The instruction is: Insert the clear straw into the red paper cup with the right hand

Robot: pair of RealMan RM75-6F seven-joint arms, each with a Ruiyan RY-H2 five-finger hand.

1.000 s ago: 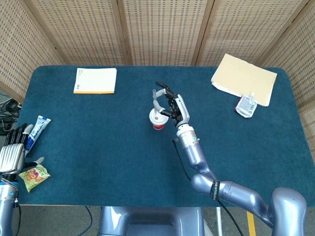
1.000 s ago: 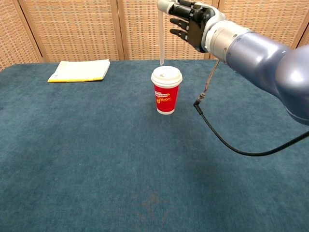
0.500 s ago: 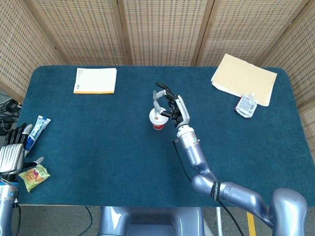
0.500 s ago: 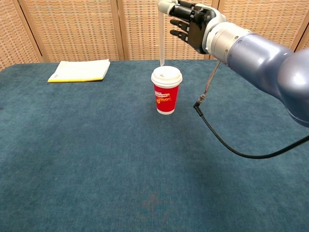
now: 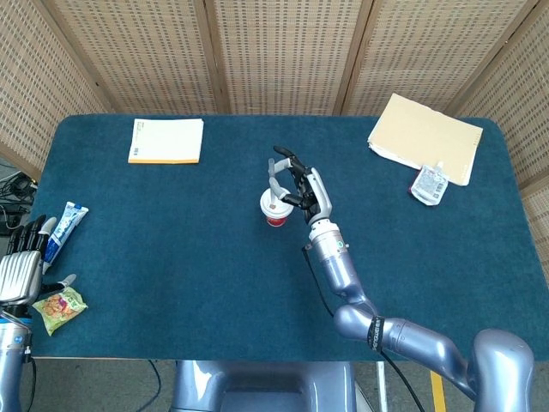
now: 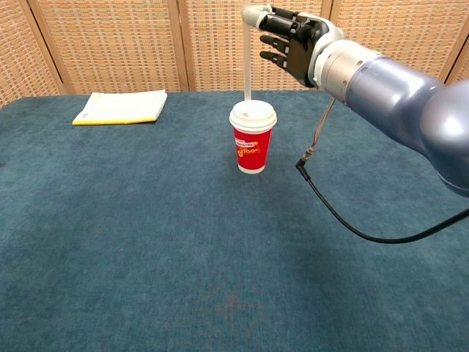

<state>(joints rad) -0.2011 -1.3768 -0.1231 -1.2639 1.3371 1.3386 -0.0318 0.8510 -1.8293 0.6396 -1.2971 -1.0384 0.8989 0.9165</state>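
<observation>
The red paper cup (image 6: 251,149) wears a white lid and yellow print. Around it spreads dark teal table cloth (image 6: 132,242); behind it, a yellow-edged white notebook (image 6: 119,108).

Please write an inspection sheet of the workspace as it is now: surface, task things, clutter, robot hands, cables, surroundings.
Surface: blue cloth table, flat.
Job's things: red paper cup upright, white lid on; clear straw vertical, tip just above the lid.
Clutter: notebook, folder, pouch, tube, snack packet.
Robot hands: right robot hand pinches the straw; left robot hand idle at the table's edge.
Cables: black cable hangs from the right arm.
Surroundings: woven screen panels.
</observation>
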